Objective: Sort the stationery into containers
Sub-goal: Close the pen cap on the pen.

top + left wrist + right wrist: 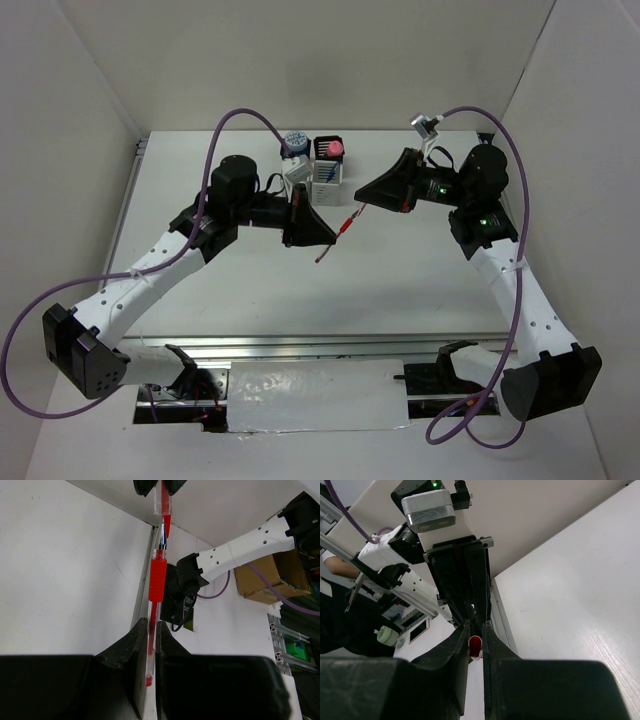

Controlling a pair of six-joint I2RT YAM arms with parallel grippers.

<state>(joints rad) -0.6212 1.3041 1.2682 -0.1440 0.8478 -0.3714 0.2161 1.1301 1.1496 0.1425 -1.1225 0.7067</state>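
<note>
One red pen [156, 580] is up in the air over the middle of the table [420, 280], stretched between the two arms. It has a clear barrel, a ribbed red grip sleeve and a bare metal tip. The left gripper [151, 625] has its jaws pinched narrow on the clear barrel near the tail end, so the pen points away from it. At the far end, one cap [164, 505], clear with red inside, sits clamped in the right gripper [476, 627], whose jaws are drawn in tight on it. The right wrist view shows just its round red end between the fingers. The tip sits right at the cap's mouth. I cannot tell whether it is inside or beside it.

At the back of the table, well apart from the pen, stands the block of pen cups [318, 172], black and white. One blue roll [294, 142] pokes out at the rear left and one pink-capped tube [336, 148] at the rear right.
</note>
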